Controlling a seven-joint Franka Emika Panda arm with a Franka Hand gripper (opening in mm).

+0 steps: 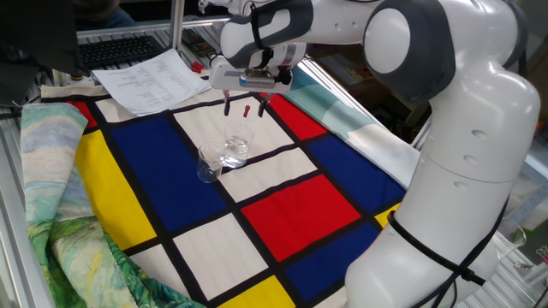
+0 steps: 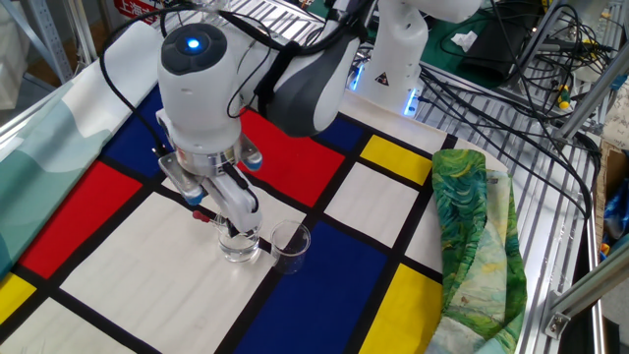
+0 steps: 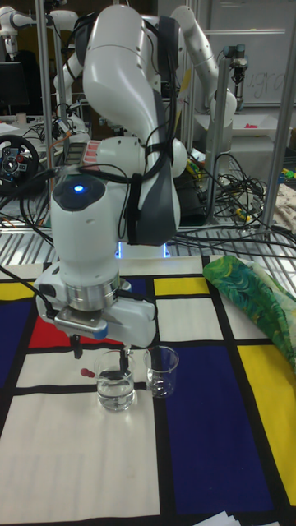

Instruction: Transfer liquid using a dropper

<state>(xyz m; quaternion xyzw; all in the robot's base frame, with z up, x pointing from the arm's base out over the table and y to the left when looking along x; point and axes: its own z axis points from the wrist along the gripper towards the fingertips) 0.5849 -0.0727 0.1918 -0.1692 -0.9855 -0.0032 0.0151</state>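
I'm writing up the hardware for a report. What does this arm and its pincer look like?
The arm is glossy white with rounded shells and dark grey joints. A blue light glows on its last link. Black cables run alongside it. The pincer has a white body with thin dark fingers.

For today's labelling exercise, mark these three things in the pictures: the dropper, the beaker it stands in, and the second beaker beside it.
dropper (image 1: 244,112), one fixed view, on its red bulb.
beaker with the dropper (image 3: 115,389), tall fixed view, on its glass wall.
second beaker (image 3: 162,371), tall fixed view, on its glass wall.
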